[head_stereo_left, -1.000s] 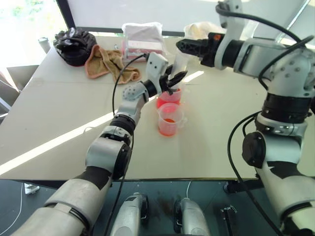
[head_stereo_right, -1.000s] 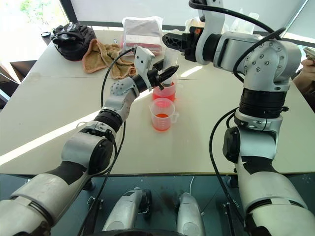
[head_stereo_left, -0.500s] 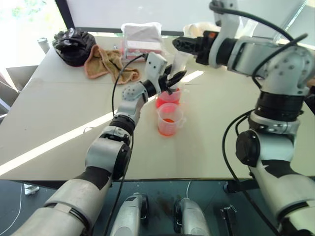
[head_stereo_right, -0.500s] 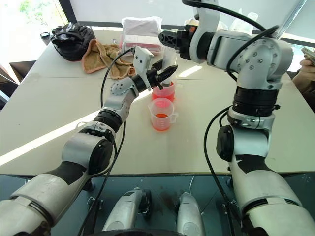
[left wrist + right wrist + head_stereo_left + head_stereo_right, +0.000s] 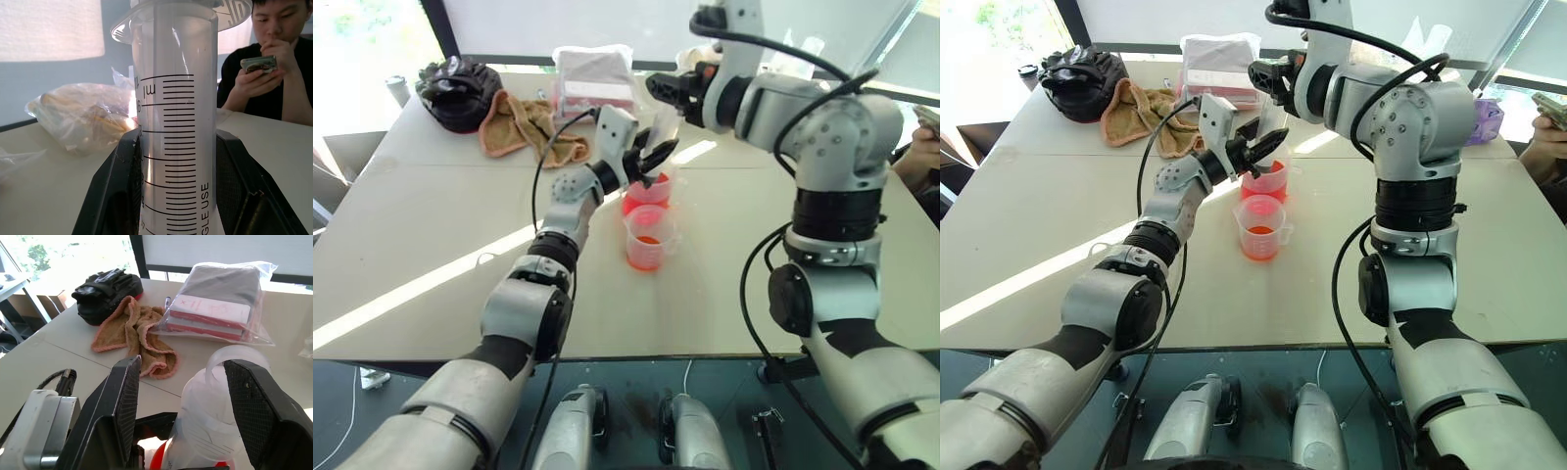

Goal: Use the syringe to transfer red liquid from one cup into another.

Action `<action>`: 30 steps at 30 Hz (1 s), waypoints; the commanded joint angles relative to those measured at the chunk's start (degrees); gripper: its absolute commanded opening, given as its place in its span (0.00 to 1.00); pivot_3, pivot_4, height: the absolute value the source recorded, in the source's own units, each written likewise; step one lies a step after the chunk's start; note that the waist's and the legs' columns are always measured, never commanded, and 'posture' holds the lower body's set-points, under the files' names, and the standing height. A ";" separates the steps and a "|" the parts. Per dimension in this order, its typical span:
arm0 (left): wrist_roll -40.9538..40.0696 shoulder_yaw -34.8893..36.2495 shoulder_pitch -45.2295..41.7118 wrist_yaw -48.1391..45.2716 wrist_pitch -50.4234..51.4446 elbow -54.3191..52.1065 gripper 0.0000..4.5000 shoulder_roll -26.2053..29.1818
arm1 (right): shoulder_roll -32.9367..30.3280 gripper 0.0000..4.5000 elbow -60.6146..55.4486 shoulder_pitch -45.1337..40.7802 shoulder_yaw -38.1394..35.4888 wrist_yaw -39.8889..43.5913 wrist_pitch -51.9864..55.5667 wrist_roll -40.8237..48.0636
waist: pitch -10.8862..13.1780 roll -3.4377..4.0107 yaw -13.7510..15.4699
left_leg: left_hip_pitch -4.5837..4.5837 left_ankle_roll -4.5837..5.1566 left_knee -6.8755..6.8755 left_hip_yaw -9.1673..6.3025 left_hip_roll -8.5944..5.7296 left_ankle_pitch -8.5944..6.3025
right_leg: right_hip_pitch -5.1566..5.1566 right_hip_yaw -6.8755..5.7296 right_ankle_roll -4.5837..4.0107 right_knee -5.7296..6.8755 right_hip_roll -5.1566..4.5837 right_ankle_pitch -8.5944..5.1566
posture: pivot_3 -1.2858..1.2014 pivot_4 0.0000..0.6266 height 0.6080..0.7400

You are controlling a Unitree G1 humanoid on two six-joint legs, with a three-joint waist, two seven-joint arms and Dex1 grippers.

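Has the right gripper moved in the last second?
Yes. The right gripper has shifted left, toward the bagged books, and now sits over the syringe.

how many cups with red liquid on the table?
2. The wider cup stands farther back, under the syringe held by the left gripper; the narrower cup stands just in front of it. None seems hidden.

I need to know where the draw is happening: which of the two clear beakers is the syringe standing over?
The larger beaker, the farther one; the syringe rises from it, while the smaller beaker stands nearer, apart.
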 commanded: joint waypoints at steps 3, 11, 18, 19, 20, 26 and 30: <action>0.38 -1.41 2.68 -2.27 -0.43 -3.56 0.31 -1.18 | 0.79 0.22 -1.93 -0.43 -2.52 -3.48 -3.78 -3.69 | 0.00 0.00 -0.07 | 0.00 -0.01 0.00 0.00 0.00 0.00 | 0.00 0.00 0.00 0.00 0.01 0.00 | 0.52 0.24 1.00; 0.14 -1.56 4.02 -2.26 0.52 -5.27 0.31 -1.25 | 3.34 0.01 -4.31 -0.24 -4.75 -3.47 -1.16 -1.83 | -0.01 0.02 -0.67 | 0.02 -0.02 0.00 -0.01 0.01 0.01 | 0.02 0.00 0.00 0.00 0.02 0.00 | 0.52 0.24 1.00; -0.18 -1.41 5.94 -2.36 0.75 -6.40 0.31 -1.46 | 3.63 0.01 -10.08 0.88 -4.57 0.20 0.63 1.04 | -0.01 0.02 -0.79 | 0.02 -0.01 -0.01 -0.01 0.01 0.01 | 0.03 0.00 0.00 0.00 0.02 0.00 | 0.52 0.24 1.00; -0.19 -1.41 6.21 -2.38 0.66 -6.39 0.31 -1.44 | 3.42 0.01 -10.56 0.89 -4.47 0.58 0.64 1.01 | -0.01 0.02 -0.79 | 0.02 -0.01 -0.01 -0.01 0.01 0.01 | 0.03 0.00 0.00 0.00 0.02 0.00 | 0.52 0.24 1.00; -0.21 -1.41 6.50 -2.46 0.43 -6.34 0.31 -1.43 | 3.16 0.01 -11.06 0.84 -4.41 1.03 0.58 1.01 | -0.01 0.02 -0.79 | 0.02 -0.01 -0.01 -0.01 0.01 0.01 | 0.03 0.00 0.00 0.00 0.02 0.00 | 0.52 0.24 1.00; 0.18 -1.53 7.16 -2.14 -0.13 -4.99 0.31 -1.29 | 1.89 0.01 -11.24 -0.53 -4.66 2.62 0.04 0.47 | -0.01 0.02 -0.82 | 0.02 -0.01 -0.01 -0.01 0.01 0.01 | 0.02 0.00 0.00 0.00 0.02 0.00 | 0.52 0.24 1.00; 0.54 -1.73 7.33 -1.84 -0.61 -4.03 0.31 -1.54 | 1.27 0.01 -10.68 -1.03 -4.59 3.05 -0.63 -0.24 | -0.01 0.02 -0.78 | 0.02 -0.01 -0.01 -0.01 0.01 0.01 | 0.02 0.00 0.00 -0.01 0.02 0.00 | 0.52 0.24 1.00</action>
